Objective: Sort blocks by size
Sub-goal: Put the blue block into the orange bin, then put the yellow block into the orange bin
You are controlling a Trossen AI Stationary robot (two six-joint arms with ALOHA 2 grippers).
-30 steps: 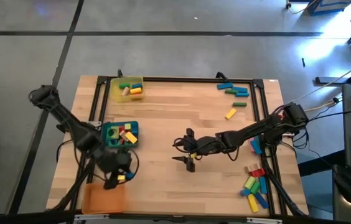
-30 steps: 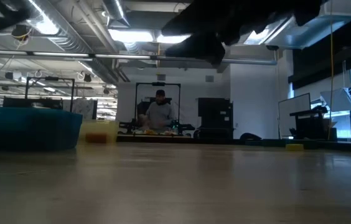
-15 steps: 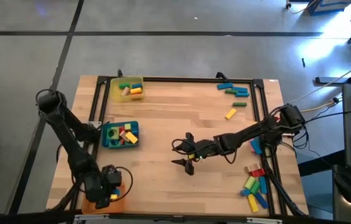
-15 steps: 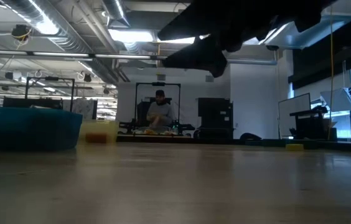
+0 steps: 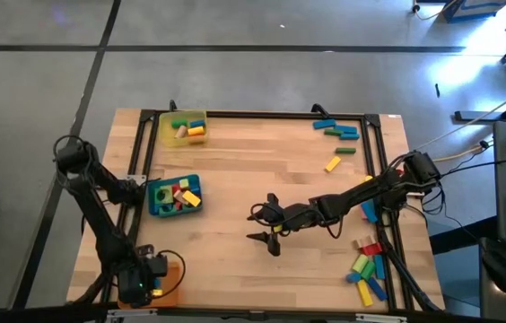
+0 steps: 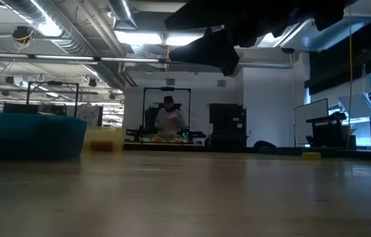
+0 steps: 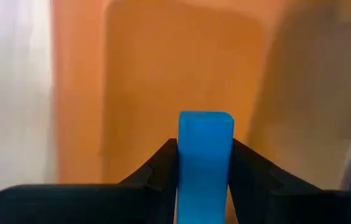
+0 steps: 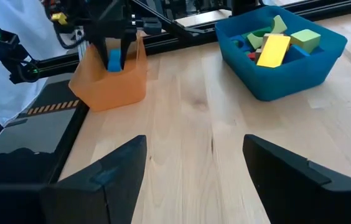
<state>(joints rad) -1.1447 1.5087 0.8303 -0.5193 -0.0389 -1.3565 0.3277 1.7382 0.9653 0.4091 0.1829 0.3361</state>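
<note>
My left gripper (image 5: 145, 283) is at the table's near left corner, over the orange tray (image 5: 170, 276). It is shut on a blue block (image 7: 205, 155), which also shows in the right wrist view (image 8: 114, 60). My right gripper (image 5: 267, 225) is open and empty above the bare middle of the table; its wrist view shows it (image 8: 194, 168) facing the trays. Several blocks lie in the blue tray (image 5: 156, 205) and in the yellow tray (image 5: 165, 133). Loose blocks lie at the far right (image 5: 338, 133) and the near right (image 5: 368, 267). My left gripper pinches the blue block by two opposite long sides (image 7: 182, 168) between its two fingers. The fingers point down from above. The block stands upright between them, its free end (image 7: 205, 117) toward the orange tray's floor. I cannot tell whether it touches the floor.
A single yellow block (image 5: 332, 164) lies right of centre. A dark metal frame (image 5: 262, 115) runs around the table's edges. Bare wood lies between the trays and the right-hand blocks. A person (image 6: 168, 122) stands far behind the table.
My left gripper has gone from beside the blue tray toward the table's near edge, carrying the blue block, and now stands over the orange tray.
</note>
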